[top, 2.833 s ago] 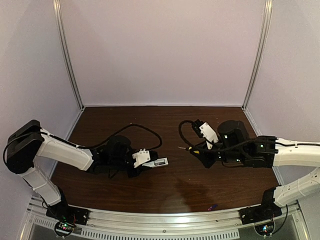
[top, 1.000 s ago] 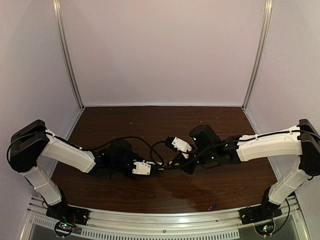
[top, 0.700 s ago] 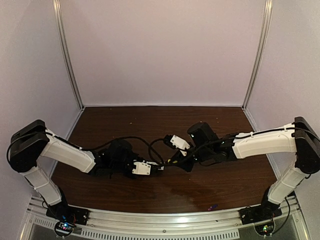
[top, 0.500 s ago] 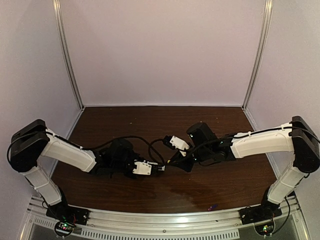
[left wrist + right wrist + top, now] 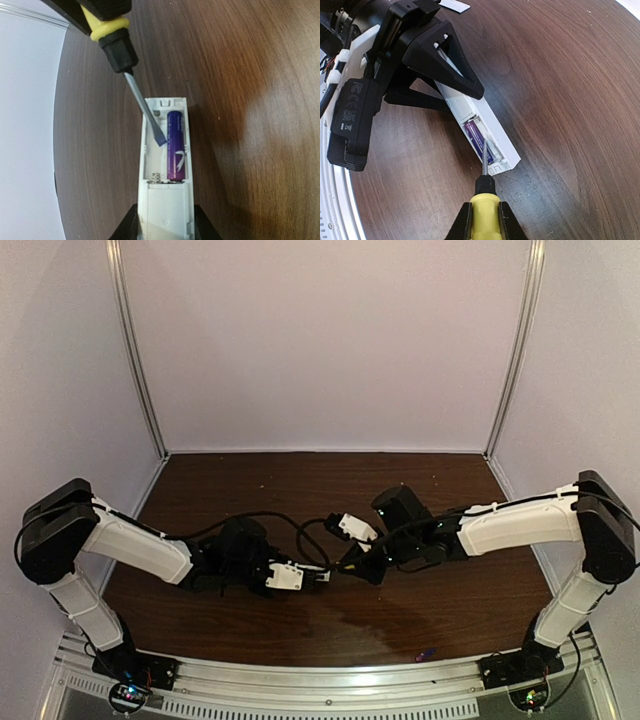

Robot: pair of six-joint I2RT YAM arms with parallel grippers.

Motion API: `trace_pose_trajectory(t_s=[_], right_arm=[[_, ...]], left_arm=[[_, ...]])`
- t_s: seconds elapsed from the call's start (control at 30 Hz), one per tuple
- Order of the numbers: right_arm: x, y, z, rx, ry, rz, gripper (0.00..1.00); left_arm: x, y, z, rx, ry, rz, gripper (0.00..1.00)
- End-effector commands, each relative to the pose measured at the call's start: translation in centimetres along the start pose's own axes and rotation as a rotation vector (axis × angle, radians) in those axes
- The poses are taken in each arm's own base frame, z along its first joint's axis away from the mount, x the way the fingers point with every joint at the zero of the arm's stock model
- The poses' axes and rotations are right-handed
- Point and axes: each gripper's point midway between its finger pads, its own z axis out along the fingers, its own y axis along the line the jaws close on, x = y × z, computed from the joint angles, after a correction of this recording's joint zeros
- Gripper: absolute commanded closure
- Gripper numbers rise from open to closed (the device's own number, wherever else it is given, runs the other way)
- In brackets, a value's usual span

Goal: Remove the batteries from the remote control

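So the left claw (image 5: pixel 167 227) is clamped on the covered end of the remote control (image 5: pixel 167 210), which is held above the worktop (image 5: pixel 250 75) with its long axis running straight out and its open bay facing the right claw (image 5: pixel 484 225), which grips the screwdriver (image 5: pixel 485 212), tip beside the purple battery (image 5: pixel 176 147).

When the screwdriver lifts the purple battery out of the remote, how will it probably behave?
The battery is a smooth cylinder, so it will probably roll on the table once free. It looks rigid and likely dense for its size. A spring shows in the remote control, in the empty slot beside it; a similar one may make it pop out suddenly.
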Motion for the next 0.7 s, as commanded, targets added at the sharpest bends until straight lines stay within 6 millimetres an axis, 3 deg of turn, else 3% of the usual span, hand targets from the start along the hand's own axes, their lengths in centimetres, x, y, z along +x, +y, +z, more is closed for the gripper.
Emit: trace_pose_trajectory(t_s=[0.0, 0.67], right_arm=[[-0.6, -0.4, 0.2, 0.001, -0.007, -0.007, 1.0], [0.5, -0.4, 1.2, -0.028, 0.037, -0.007, 1.0]], left_arm=[[-0.5, -0.5, 0.4, 0.025, -0.013, 0.01, 1.0], [-0.7, -0.6, 0.4, 0.021, -0.018, 0.022, 1.0]])
